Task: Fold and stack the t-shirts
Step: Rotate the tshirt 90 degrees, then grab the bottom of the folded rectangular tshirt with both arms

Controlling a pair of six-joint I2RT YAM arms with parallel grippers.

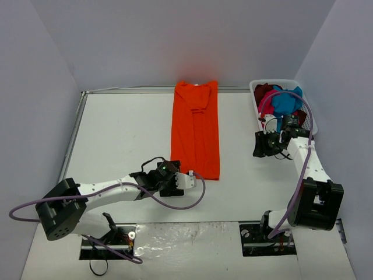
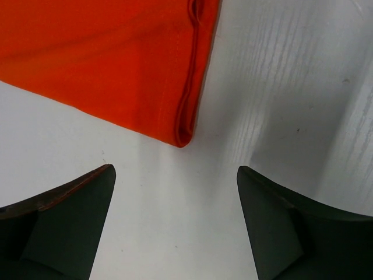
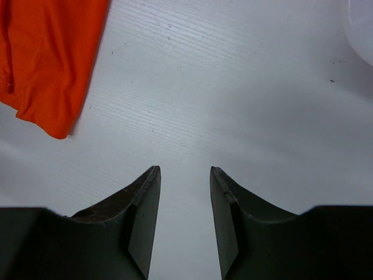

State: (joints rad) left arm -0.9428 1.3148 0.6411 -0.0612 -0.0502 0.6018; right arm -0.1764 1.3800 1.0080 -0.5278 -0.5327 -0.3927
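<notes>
Hidden: I can't separate the shirts heaped in the basket (image 1: 254, 88). I make out a teal-blue t-shirt (image 1: 285, 102) and a dark red t-shirt (image 1: 265, 93), partly behind the right arm's cable. Each wrist view shows only a corner of the orange one.
Orange t-shirt (image 1: 196, 131): a long folded strip on the counter (image 1: 122, 134), collar at the far edge.
Left gripper (image 2: 175, 175): spread wide, empty, just short of the strip's near left corner.
Right gripper (image 3: 185, 169): slightly apart, empty, over bare counter between strip and basket.

You see a matt orange cloth t-shirt (image 1: 195, 134) at 12 o'clock on a smooth, faintly grained table (image 1: 116, 146), perhaps laminate.
</notes>
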